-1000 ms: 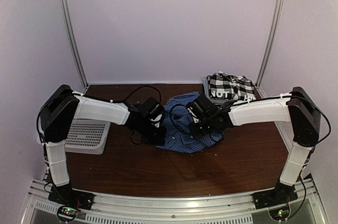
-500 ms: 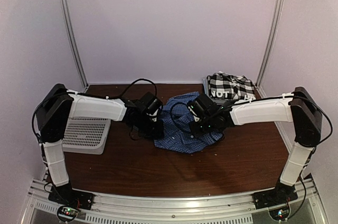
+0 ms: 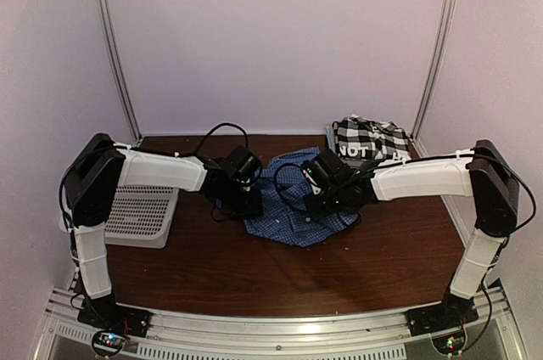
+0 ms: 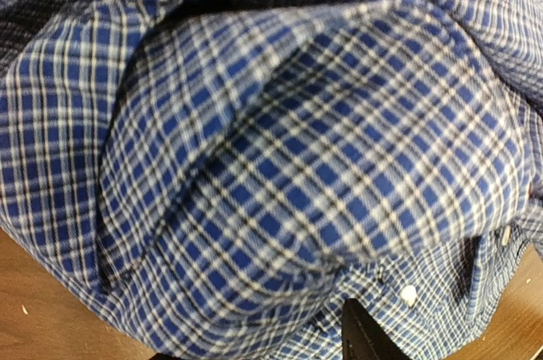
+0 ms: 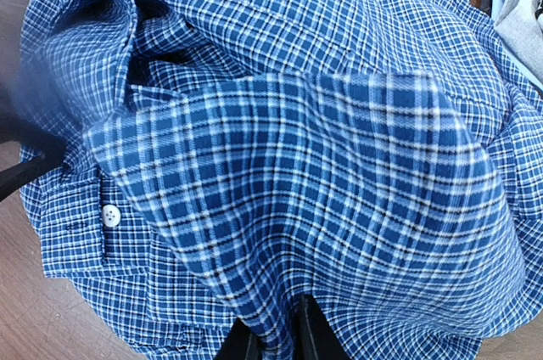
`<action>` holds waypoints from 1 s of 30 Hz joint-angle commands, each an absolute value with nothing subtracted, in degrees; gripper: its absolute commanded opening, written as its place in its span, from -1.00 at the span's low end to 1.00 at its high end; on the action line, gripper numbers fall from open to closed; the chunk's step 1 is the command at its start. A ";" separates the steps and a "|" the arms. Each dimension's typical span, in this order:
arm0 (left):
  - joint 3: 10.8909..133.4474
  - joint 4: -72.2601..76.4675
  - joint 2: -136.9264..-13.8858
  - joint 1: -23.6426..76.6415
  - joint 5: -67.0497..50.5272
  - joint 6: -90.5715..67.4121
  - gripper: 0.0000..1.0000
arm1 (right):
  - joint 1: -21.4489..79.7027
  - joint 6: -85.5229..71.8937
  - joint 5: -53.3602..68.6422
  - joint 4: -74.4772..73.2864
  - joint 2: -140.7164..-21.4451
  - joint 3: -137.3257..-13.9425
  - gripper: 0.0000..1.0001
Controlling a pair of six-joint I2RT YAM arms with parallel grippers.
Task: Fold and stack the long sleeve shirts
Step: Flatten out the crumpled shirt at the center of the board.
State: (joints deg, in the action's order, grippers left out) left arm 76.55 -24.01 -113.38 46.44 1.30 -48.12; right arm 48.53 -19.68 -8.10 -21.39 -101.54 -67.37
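Observation:
The blue fine-checked shirt (image 3: pixel 293 207) lies crumpled at mid-table, between both grippers. My left gripper (image 3: pixel 244 200) is at its left edge. In the left wrist view the blue shirt (image 4: pixel 280 139) fills the frame, a fold bulges over the jaws, and only one black finger (image 4: pixel 363 339) shows. My right gripper (image 3: pixel 321 197) is on the shirt's right part. In the right wrist view it (image 5: pixel 278 330) is shut on a raised fold of the blue shirt (image 5: pixel 322 173). The black-and-white checked shirt (image 3: pixel 369 141) with white lettering lies bunched at the back right.
A white mesh basket (image 3: pixel 140 216) stands at the left edge of the brown table (image 3: pixel 254 279). Black cables loop above both wrists. Metal frame posts stand at the back corners, and white walls close in the sides.
My left gripper has shifted slightly toward the back over the shirt's left edge. My right gripper has barely moved. The shirt stays bunched between them.

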 commanded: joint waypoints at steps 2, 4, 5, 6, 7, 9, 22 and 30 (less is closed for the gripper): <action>80.20 -22.37 -115.62 45.79 4.40 -47.03 -0.08 | 48.77 -19.97 -9.23 -21.97 -99.33 -68.13 -0.68; 80.60 -21.43 -115.71 45.79 4.24 -46.60 -0.25 | 48.76 -20.09 -9.17 -21.93 -99.29 -68.05 -0.69; 80.90 -21.30 -115.75 45.79 4.10 -46.54 -0.38 | 48.77 -20.17 -9.14 -21.93 -99.31 -68.03 -0.70; 81.35 -21.31 -115.65 45.79 3.95 -46.36 -0.56 | 48.77 -20.20 -9.14 -21.89 -99.32 -67.96 -0.71; 81.57 -21.49 -115.40 45.79 3.75 -46.37 -0.75 | 48.76 -20.21 -9.14 -21.89 -99.32 -67.90 -0.71; 81.74 -22.08 -114.13 45.79 3.11 -46.48 -0.99 | 48.73 -20.20 -9.27 -21.97 -99.31 -67.62 -0.72; 80.25 -31.39 -93.50 37.32 0.89 -42.89 -1.00 | 48.30 -19.47 -12.21 -27.36 -94.53 -65.10 -0.86; 84.57 -32.85 -93.77 24.24 -5.84 -37.12 -1.00 | 47.64 -20.22 -13.18 -32.56 -88.80 -60.27 -0.91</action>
